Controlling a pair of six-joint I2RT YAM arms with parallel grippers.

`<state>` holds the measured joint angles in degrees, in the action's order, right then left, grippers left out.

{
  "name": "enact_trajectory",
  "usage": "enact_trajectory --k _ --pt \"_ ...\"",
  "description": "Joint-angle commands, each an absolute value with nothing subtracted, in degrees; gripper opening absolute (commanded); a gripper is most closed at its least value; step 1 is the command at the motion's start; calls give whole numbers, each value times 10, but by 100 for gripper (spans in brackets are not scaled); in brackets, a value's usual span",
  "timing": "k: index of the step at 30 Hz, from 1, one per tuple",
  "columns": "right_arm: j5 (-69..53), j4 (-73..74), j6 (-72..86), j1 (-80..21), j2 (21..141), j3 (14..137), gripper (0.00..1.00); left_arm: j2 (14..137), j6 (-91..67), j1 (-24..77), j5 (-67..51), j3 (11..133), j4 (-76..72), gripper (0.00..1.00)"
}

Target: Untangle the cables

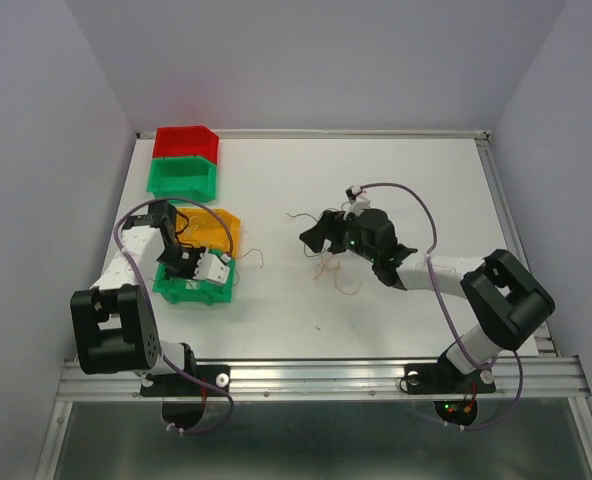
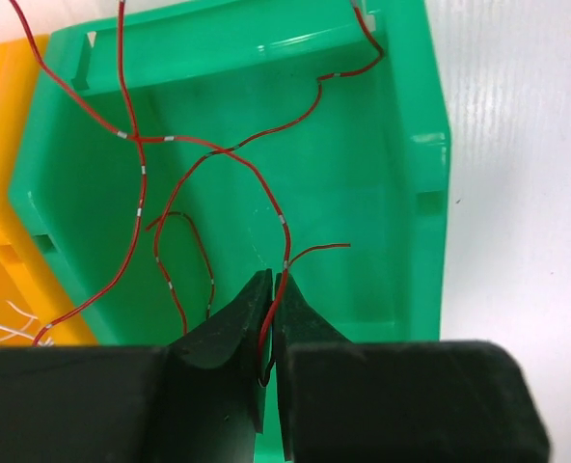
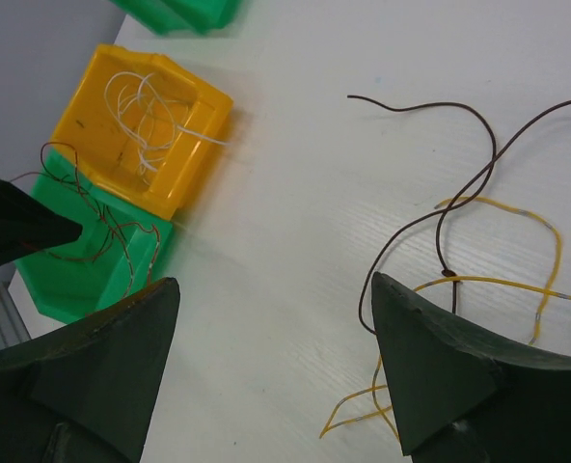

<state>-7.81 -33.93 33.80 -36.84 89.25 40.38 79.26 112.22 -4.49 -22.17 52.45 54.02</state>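
My left end effector (image 2: pixel 275 282) hangs over the green bin (image 2: pixel 430 193), almost together, with a red cable (image 2: pixel 247 169) in the slit; pinched or loose, I cannot tell. My right end effector (image 3: pixel 276 282) stands wide apart above a yellow cable (image 3: pixel 517 214) and a brown cable (image 3: pixel 440 116) on the tabletop (image 3: pixel 295 174). They look featherlight, springy and slippery, so I would grip mid-strand.
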Motion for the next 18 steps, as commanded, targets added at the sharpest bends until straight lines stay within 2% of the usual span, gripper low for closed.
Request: enact_trajectory --k 1,3,5,14,18 --pt "-112 -378 316 -381 910 442 85 786 1101 -40 -226 547 529 19" --pt "-126 -385 312 -385 918 445 85 778 1098 -40 -227 548 520 21" --pt "-139 -395 309 -394 926 450 84 763 1096 -40 -226 548 515 27" --pt "-195 -426 301 -425 986 480 84 708 1092 -40 -205 542 516 39" --pt "-200 -431 302 -429 1000 484 84 704 1082 -40 -192 542 518 48"
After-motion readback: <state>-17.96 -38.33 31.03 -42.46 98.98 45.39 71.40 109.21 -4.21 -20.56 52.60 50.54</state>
